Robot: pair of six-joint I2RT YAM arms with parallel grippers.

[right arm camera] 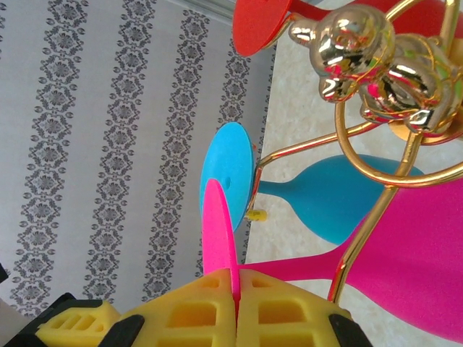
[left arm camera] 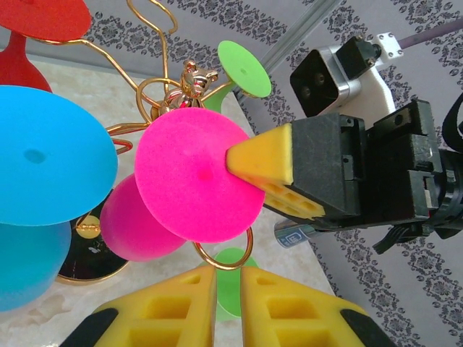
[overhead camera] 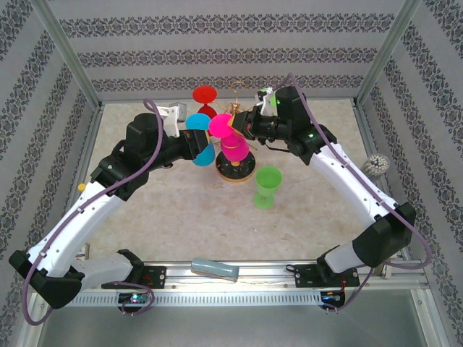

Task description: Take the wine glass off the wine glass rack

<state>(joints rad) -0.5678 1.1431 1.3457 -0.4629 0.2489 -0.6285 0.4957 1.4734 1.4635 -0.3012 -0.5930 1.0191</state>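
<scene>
While the right gripper (right arm camera: 236, 289) pinches its flat foot, a pink glass (right arm camera: 427, 267) hangs on a gold wire rack (right arm camera: 362, 50).

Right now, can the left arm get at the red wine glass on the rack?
Probably not directly. The left tool looks nearly closed with nothing in it, and the blue glass hangs between it and the red glass.

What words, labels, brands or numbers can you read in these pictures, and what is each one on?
No text can be read anywhere.
Small pale tag below the right gripper: it has dark marks, too blurred to read.
Gold disc on the base of the wine glass rack: too small to tell whether it carries any lettering.
</scene>
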